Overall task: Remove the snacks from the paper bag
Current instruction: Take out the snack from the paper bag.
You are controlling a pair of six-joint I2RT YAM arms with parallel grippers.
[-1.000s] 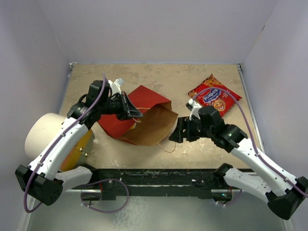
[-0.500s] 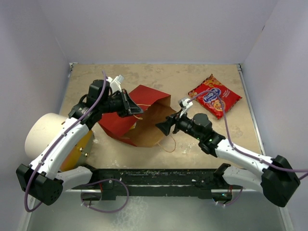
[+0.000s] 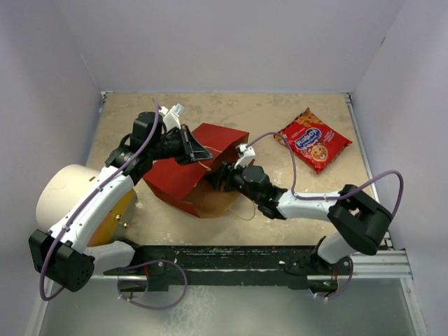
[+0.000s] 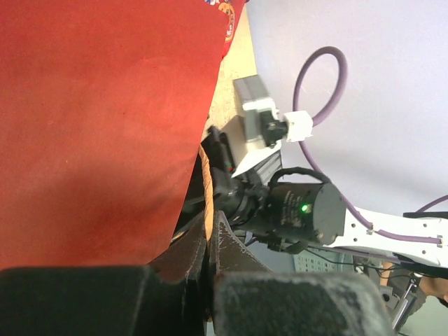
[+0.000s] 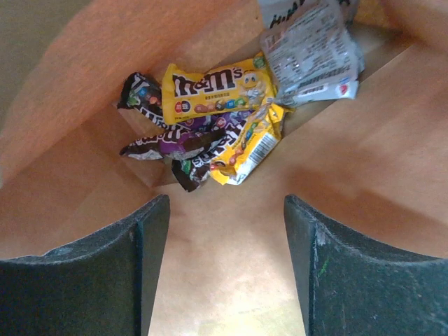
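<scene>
The paper bag (image 3: pixel 183 173) lies on its side, red outside, brown inside, its mouth toward the right. My left gripper (image 3: pixel 197 151) is shut on its thin string handle (image 4: pixel 208 199) and holds the upper edge up; the red face (image 4: pixel 98 119) fills about the left half of the left wrist view. My right gripper (image 3: pixel 218 179) is open and empty inside the bag's mouth (image 5: pixel 227 210). Ahead of it at the bag's bottom lie a yellow packet (image 5: pixel 217 87), a silver-grey one (image 5: pixel 311 49), a purple one (image 5: pixel 178 143) and a yellow-orange one (image 5: pixel 250 143). The red cookie bag (image 3: pixel 313 140) lies on the table outside.
A white cylinder with an orange end (image 3: pixel 70 199) lies at the left beside my left arm. Grey walls enclose the table on three sides. My right arm's wrist (image 4: pixel 301 210) shows close beside the bag's edge in the left wrist view.
My right arm has swung left and pushed its open gripper into the bag's mouth. My left gripper has stayed shut on the handle, shifting slightly up and back.
</scene>
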